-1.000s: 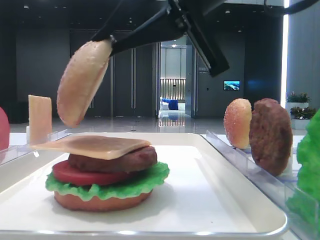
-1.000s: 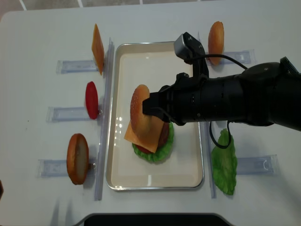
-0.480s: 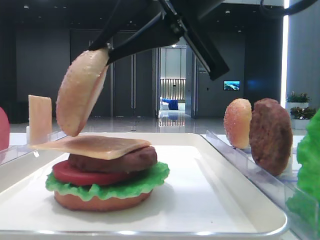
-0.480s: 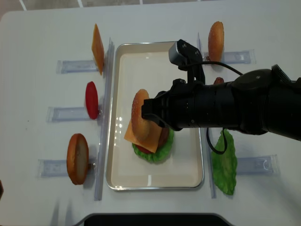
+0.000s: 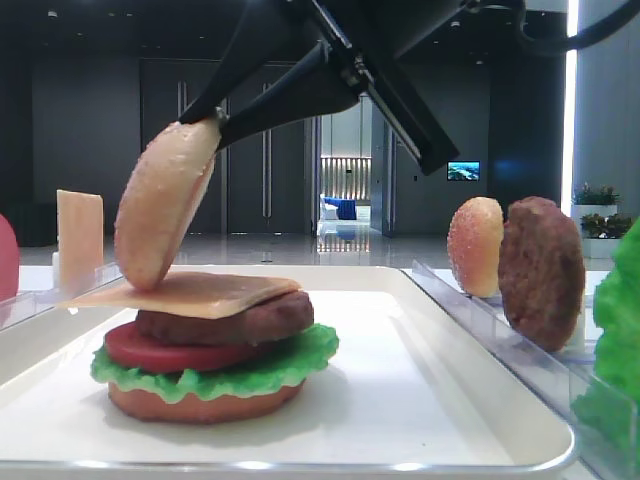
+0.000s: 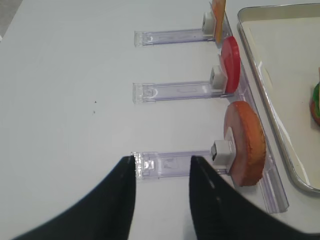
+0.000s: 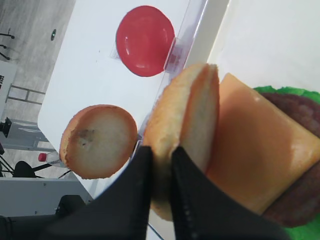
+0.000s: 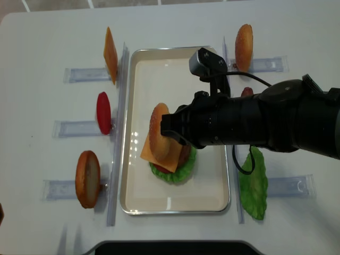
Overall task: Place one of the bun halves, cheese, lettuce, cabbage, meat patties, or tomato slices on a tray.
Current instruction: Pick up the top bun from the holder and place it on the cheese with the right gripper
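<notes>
The right claw (image 7: 160, 165) is pinching a bun top (image 5: 165, 205) by its edge, holding it nearly on edge, tilted, over the left part of the stack on the tray (image 8: 175, 204). In the low front view the bun's lower rim touches or all but touches the cheese (image 5: 190, 292); which of the two I cannot tell. In the right wrist view the two dark fingers (image 7: 132, 190) grip the bun from both faces, the pale cut face turned toward the cheese.

The stack sits in the tray's left half as the low view shows it: bottom bun (image 5: 205, 403), lettuce (image 5: 215, 375), tomato (image 5: 170, 350), patty (image 5: 225, 322), and the cheese on top, skewed so one corner juts left past the patty.

The left claw (image 6: 162, 172) hovers over the bench (image 6: 65, 90) with its jaws spread and nothing between them, near the end of a clear rack (image 6: 170, 162).

On the racks left of the tray stand a cheese slice (image 8: 110, 54), a tomato slice (image 8: 103, 112) and a bun half (image 8: 87, 178). To the right stand another bun top (image 8: 244, 39) and a second patty (image 5: 541, 272), with a loose lettuce leaf (image 8: 253, 186) lying beside the tray's right rim.
</notes>
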{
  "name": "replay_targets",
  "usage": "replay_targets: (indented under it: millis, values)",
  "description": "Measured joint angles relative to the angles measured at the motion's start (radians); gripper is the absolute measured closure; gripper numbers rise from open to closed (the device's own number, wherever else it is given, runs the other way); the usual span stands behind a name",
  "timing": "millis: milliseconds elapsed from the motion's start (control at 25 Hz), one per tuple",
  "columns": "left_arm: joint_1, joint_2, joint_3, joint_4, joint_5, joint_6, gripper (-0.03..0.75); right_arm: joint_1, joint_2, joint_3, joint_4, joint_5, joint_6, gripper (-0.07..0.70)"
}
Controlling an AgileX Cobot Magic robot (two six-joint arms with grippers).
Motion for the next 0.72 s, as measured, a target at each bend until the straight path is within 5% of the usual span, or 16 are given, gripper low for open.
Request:
replay_targets:
  millis: [440,720]
  values:
    - [0.0,0.0,0.0,0.0,0.0,0.0,0.433,0.0,0.0,0.0,0.001,0.0,-0.001,0.55]
    - [0.0,0.0,0.0,0.0,0.0,0.0,0.433,0.0,0.002,0.0,0.001,-0.002,-0.002,0.351]
